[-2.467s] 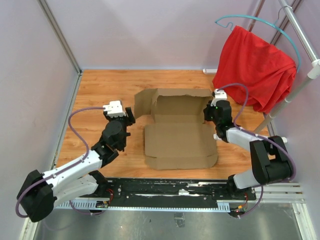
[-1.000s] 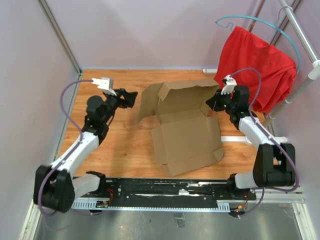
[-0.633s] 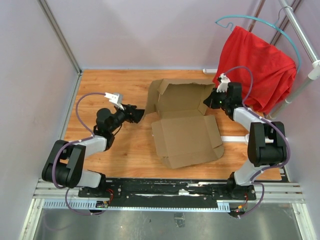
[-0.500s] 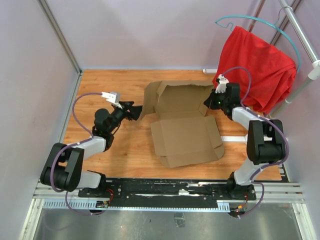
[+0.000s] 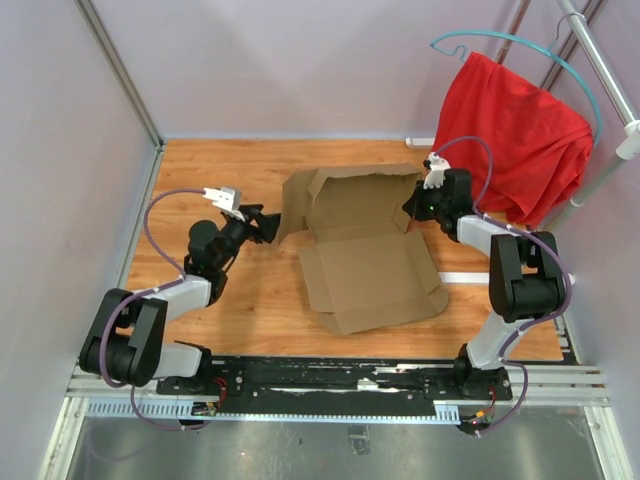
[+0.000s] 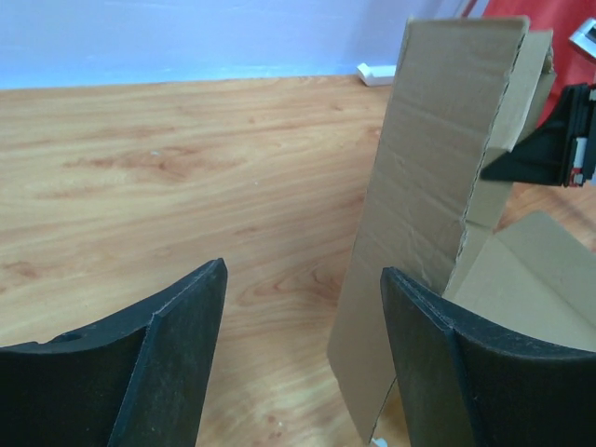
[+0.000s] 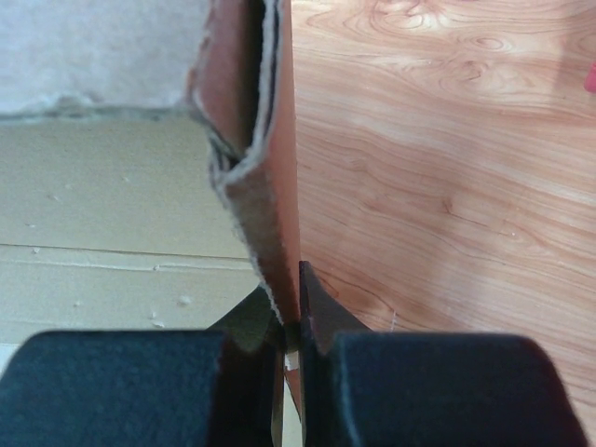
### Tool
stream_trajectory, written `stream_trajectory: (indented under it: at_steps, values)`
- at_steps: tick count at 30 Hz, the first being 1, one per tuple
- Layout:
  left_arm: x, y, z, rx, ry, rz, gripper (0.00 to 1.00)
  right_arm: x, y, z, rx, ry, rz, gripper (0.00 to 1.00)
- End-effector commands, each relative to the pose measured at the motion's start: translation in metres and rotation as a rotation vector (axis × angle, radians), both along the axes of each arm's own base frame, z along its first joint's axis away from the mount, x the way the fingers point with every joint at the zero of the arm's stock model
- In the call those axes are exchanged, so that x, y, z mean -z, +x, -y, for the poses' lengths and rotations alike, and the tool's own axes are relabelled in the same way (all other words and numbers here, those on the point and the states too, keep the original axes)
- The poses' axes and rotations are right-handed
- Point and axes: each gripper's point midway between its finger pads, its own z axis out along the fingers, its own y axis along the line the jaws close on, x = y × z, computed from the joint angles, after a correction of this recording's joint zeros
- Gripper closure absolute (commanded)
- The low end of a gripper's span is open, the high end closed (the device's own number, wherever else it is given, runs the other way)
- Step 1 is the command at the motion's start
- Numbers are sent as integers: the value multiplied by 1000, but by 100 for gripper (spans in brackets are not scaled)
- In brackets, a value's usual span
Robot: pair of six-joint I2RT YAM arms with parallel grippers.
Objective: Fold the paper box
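Observation:
The paper box (image 5: 365, 255) is a brown cardboard cut-out lying open on the wooden floor, its back wall and side flaps raised. My right gripper (image 5: 414, 205) is shut on the box's right side flap (image 7: 270, 186), which stands on edge between its fingers. My left gripper (image 5: 272, 226) is open and empty just left of the raised left flap (image 6: 424, 214); that flap stands in front of its right finger (image 6: 447, 354), apart from it.
A red cloth (image 5: 510, 135) hangs from a teal hanger on a metal rack at the back right. Pale walls close the floor (image 5: 220, 180) at the back and left. A white bar lies on the floor at right (image 5: 465, 277).
The left gripper has moved right, up to the box's left flap. The right gripper stays shut on the right flap and has shifted slightly back; the box has turned a little.

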Motion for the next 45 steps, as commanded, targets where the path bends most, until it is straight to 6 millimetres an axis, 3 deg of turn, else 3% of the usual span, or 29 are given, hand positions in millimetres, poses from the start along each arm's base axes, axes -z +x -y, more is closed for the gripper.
stream_trajectory:
  at_steps: [1, 8, 20, 31, 45]
  values:
    - [-13, -13, 1, 29, -34, 68, 28, 11, -5, -7, -22, -50, 4, 98]
    - [-26, -29, 14, 107, -57, 124, 28, 4, -5, -26, -61, -98, 39, 97]
    - [3, -26, 33, 157, -21, 47, 31, 11, -12, -45, -70, -112, 27, 98]
    - [10, -35, 55, 175, 46, 45, 33, 12, -29, -68, -73, -149, 46, 98]
    - [37, -12, 41, -23, 126, -51, 40, 9, -54, -77, -61, -140, 78, 98]
